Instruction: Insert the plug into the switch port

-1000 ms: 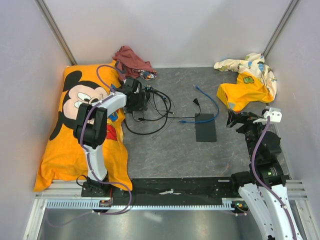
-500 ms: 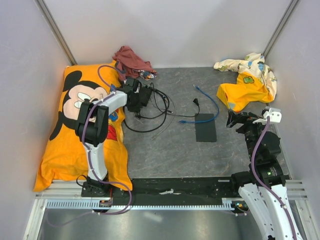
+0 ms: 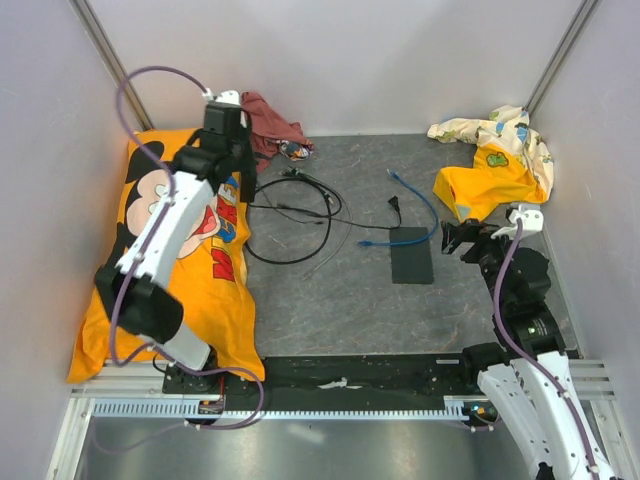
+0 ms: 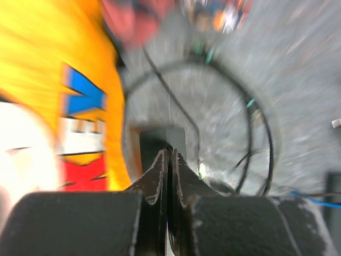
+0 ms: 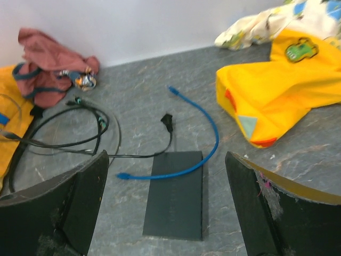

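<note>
Your left gripper [image 4: 169, 156] is hovering, jaws pressed together, over the grey stone-patterned desk [image 3: 330, 300]; your right gripper [image 5: 166, 158] is gaping wide toward the thin matte-black rectangular box [image 5: 175, 196].

"Where does the box [image 3: 411, 255] lie?"

"Flat on the worktop [image 3: 340, 290], right of middle. A cable [image 3: 418, 205] loops behind it and crosses its far edge. The plug [image 3: 393, 207] lies near, just behind the box's far left corner."

"And the cords?"

"The cord tangle [image 3: 300, 215] lies left of the box, between it and the pillow [image 3: 225, 310], which fills the worktop's left side."

"At the back?"

"A cloth heap [image 3: 265, 118] lies against the rear wall, at the pillow's far corner. A garment [image 3: 495, 165] is in the far right corner."

"The hands?"

"The right hand [image 3: 452, 238] is just right of the box. The left hand [image 4: 169, 154] hangs above the pillow's far right edge."
</note>
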Controlling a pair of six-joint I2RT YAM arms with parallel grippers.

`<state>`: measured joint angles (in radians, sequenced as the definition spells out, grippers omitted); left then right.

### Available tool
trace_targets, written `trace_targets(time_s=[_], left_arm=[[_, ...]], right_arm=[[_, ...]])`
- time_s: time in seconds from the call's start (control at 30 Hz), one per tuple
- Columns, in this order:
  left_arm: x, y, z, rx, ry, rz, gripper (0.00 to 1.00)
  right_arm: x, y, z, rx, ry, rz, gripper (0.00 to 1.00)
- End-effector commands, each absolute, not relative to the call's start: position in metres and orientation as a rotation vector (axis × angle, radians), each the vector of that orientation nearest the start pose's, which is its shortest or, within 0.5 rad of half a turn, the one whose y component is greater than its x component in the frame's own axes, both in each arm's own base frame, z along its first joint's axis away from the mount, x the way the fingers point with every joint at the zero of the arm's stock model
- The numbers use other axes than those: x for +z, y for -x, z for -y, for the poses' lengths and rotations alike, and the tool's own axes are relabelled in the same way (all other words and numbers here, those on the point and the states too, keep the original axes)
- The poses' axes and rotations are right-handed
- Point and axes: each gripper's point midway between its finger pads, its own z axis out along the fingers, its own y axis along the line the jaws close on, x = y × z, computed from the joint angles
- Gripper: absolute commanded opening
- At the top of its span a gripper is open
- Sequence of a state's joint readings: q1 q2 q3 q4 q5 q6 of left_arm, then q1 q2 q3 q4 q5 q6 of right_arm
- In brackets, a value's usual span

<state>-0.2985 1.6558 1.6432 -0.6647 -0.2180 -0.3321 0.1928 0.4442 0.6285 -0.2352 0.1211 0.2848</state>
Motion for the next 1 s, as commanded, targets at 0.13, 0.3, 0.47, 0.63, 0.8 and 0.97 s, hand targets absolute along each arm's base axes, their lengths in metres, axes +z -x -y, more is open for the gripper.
trace_targets(time_s=[0.13,0.3,0.47,0.63,0.8,0.97], left_arm=[[0.400,-0.370,0.072,-0.090,0.137,-1.896,0.01],[0.420,-0.320,0.090,-0.288,0.041,-1.865,0.02],[0.405,-0.279,0.130,-0.553,-0.153,-1.897,0.02],[0.377,-0.236,0.158,-0.782,-0.290,-1.946,0.01],[0.298,-0.217,0.191,-0.992,-0.313,-2.094,0.02],[0.231,-0.223,0.209,-0.913,-0.270,-2.225,0.02]], right_arm=[[0.276,-0.268,-0.090,0.486,0.012,-1.710,0.98],[0.237,-0.283,-0.111,0.584,0.040,-1.873,0.98],[0.202,-0.296,-0.125,0.637,0.056,-2.015,0.98],[0.189,-0.303,-0.135,0.670,0.090,-2.058,0.98],[0.182,-0.304,-0.133,0.649,0.072,-2.066,0.98],[0.167,-0.303,-0.126,0.610,0.032,-2.098,0.98]])
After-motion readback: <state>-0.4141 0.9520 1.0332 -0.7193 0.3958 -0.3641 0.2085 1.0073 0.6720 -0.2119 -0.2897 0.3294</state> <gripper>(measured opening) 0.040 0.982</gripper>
